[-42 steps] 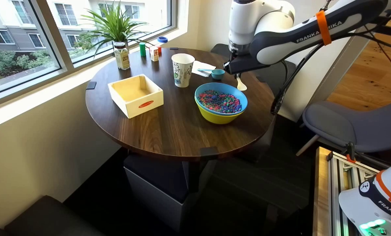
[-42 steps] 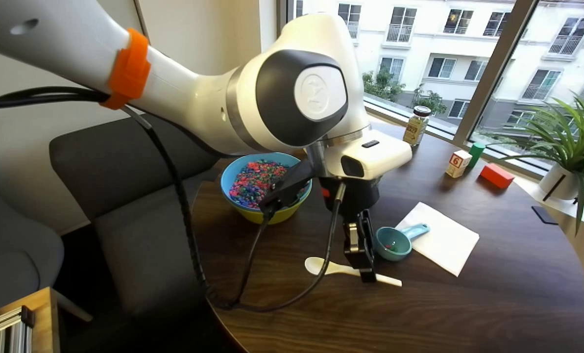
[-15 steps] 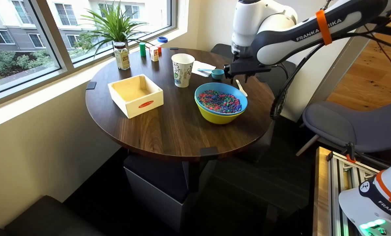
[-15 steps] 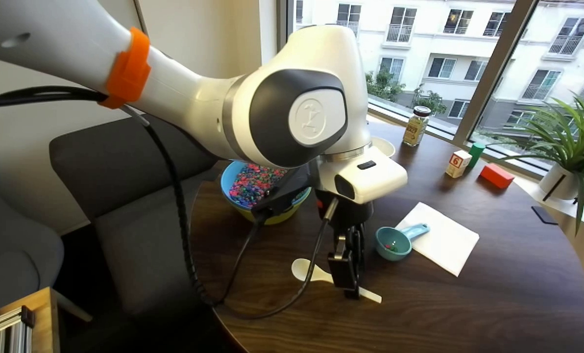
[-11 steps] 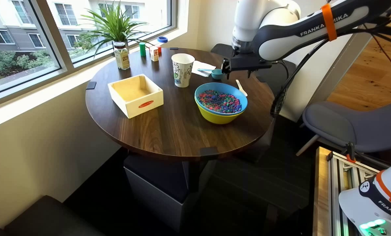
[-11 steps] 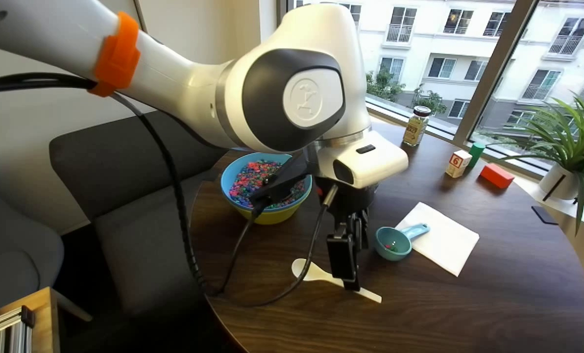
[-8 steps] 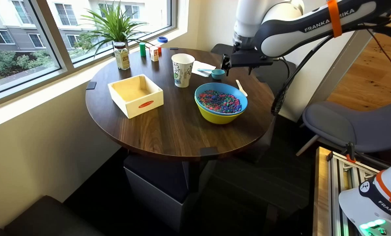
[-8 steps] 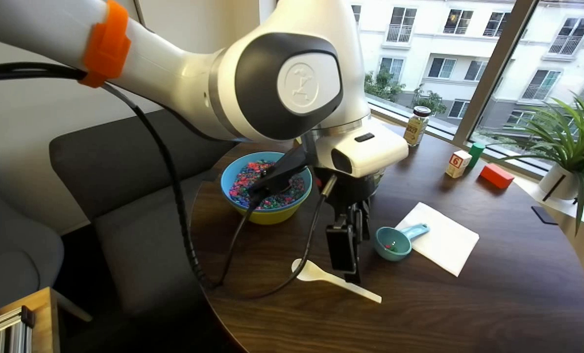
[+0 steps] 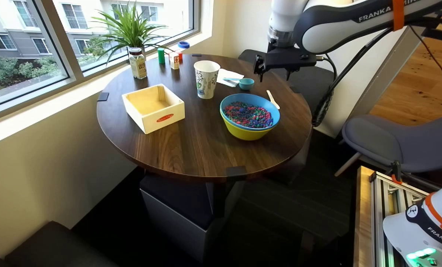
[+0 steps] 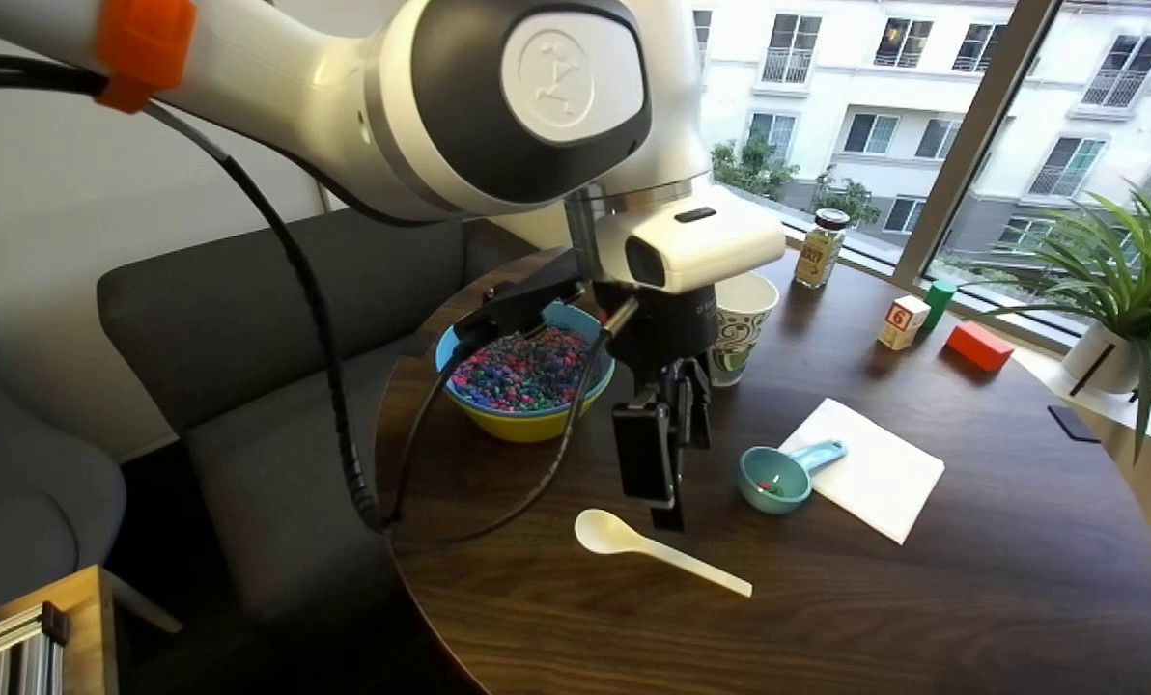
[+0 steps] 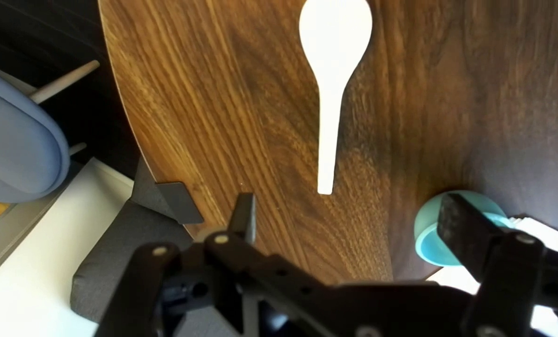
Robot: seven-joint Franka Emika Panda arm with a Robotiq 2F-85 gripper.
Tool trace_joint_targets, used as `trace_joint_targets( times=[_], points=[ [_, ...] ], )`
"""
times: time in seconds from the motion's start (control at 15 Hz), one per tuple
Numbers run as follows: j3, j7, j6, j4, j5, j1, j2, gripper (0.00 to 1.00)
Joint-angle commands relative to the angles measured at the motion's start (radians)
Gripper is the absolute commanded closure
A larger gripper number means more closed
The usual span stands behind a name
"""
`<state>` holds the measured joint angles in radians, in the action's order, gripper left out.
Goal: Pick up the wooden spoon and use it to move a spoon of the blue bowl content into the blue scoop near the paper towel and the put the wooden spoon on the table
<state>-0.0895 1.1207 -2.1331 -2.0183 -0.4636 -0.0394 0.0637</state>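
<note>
- Wooden spoon [image 10: 669,554] lying on the dark round table [image 10: 933,618], and in an exterior view its head points to ten o'clock, its handle to four.
- Here's the gripper [image 11: 349,220], hanging above the table at the spoon's twelve o'clock in both exterior views, clear of it!
- Fingers [image 11: 242,217] parted wide, table top showing through the gap in the wrist view.
- Straight up that wrist view the spoon runs, head to twelve o'clock, but it's bleached white, so whether anything sits on it is hard to say.
- Over to the blue scoop [image 10: 788,471], at the spoon's two o'clock in an exterior view, a few red and green bits [image 10: 769,487] inside!
- Its handle lies over the edge of the white paper towel [image 10: 880,473] at three o'clock.
- And the blue bowl [image 9: 266,102]: eight o'clock from the spoon in an exterior view, near it, heaped with multicoloured content [image 9: 247,115].
- Nine o'clock from that bowl, the wooden box [image 9: 152,105]; at ten, a paper cup [image 9: 207,79].
</note>
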Motion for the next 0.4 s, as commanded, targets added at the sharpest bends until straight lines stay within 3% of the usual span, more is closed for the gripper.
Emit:
trace_joint_targets(
  times=[0.0,0.33],
  points=[
    [0.005,-0.001,0.018,0.002,0.001,-0.001,-0.007,0.00],
    [0.011,-0.001,0.033,0.002,0.002,-0.002,-0.020,0.00]
  ],
)
